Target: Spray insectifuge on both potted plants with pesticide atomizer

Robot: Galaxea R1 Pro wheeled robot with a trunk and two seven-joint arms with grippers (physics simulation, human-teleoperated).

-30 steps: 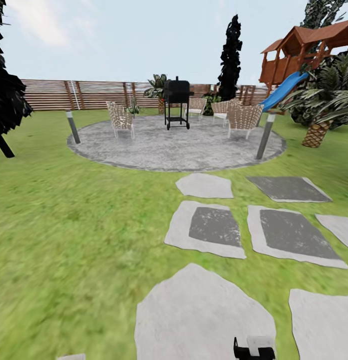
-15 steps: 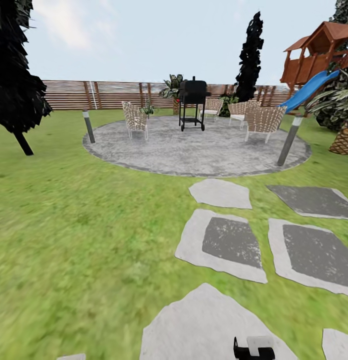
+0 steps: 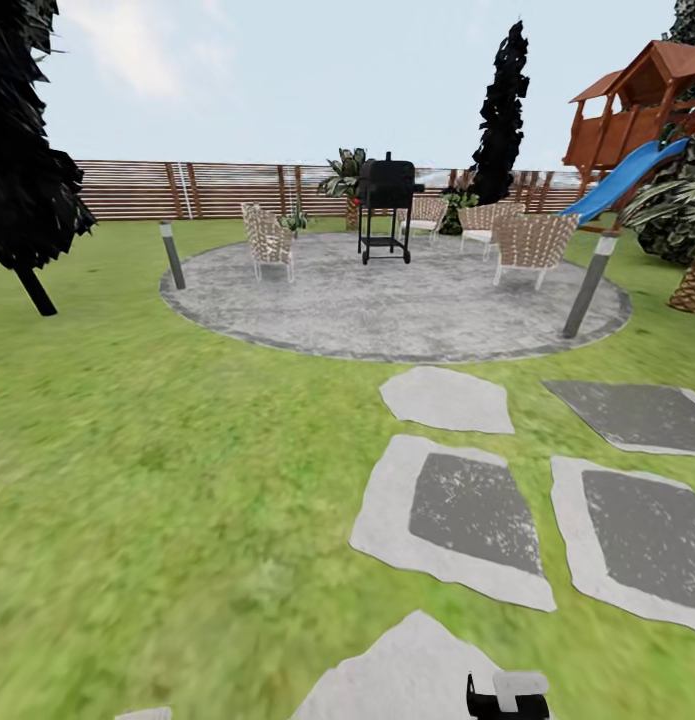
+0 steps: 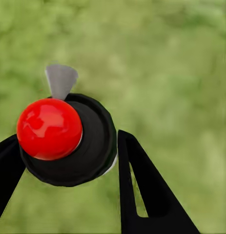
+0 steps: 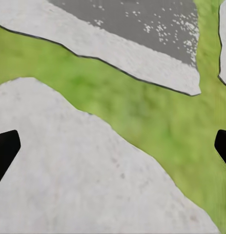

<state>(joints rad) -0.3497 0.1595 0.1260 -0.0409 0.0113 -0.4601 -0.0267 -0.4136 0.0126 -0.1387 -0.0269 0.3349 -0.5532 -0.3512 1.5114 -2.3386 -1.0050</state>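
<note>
In the left wrist view my left gripper [image 4: 69, 137] is shut on the pesticide atomizer [image 4: 49, 127]. It has a glossy red knob on a round black cap, with a grey nozzle tip beyond, and blurred green lawn lies under it. My right gripper [image 5: 115, 144] is open with nothing in it, above a pale stepping stone [image 5: 78, 170]. In the head view the garden lies ahead, with a mottled grey paved round [image 3: 387, 305]. At the round's far edge a small low leafy plant [image 3: 295, 218], possibly one of the potted plants, is too distant to make out.
On the round stand a black grill [image 3: 386, 205], wicker chairs [image 3: 269, 240] and two grey posts [image 3: 172, 255]. Stepping stones [image 3: 457, 510] cross the lawn at right. A dark tree [image 3: 27, 170] is at left, a playhouse with a blue slide [image 3: 627, 175] at right, and a slat fence [image 3: 187, 190] behind.
The whole head view has shifted: the camera turned a little and moved, so the stones and the round sit lower and further right. Both grippers hold as before.
</note>
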